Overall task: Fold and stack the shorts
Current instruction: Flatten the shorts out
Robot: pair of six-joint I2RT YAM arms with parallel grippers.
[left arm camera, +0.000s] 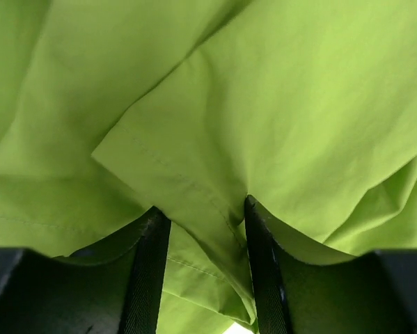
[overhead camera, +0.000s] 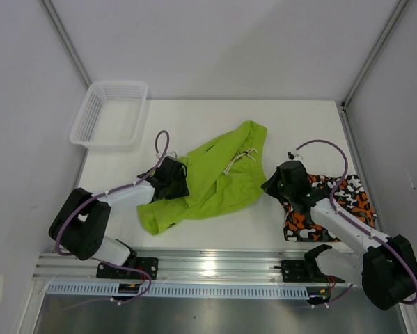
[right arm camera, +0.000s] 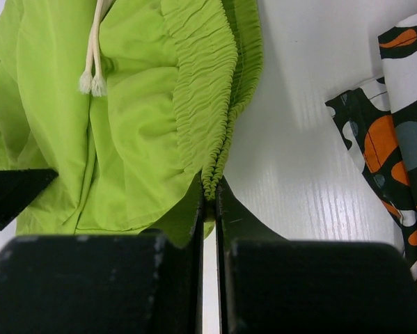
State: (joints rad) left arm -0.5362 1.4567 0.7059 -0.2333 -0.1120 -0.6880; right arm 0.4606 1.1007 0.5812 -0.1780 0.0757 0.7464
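Note:
The lime green shorts [overhead camera: 218, 177] lie crumpled mid-table. They fill the left wrist view [left arm camera: 285, 104]. My left gripper [overhead camera: 175, 179] is at their left edge. Its jaws [left arm camera: 202, 207] stand apart with a fold of green cloth hanging between them. My right gripper [overhead camera: 273, 183] is at their right edge. In the right wrist view it [right arm camera: 209, 191] is shut on the gathered elastic waistband [right arm camera: 218, 104]. The camouflage shorts [overhead camera: 344, 198] lie at the right, partly under my right arm; one corner shows in the right wrist view [right arm camera: 403, 132].
A white mesh basket [overhead camera: 111, 115] stands at the back left corner. A white drawstring [right arm camera: 93, 69] lies on the green shorts. White walls close the table on three sides. A metal rail [overhead camera: 215, 268] runs along the near edge.

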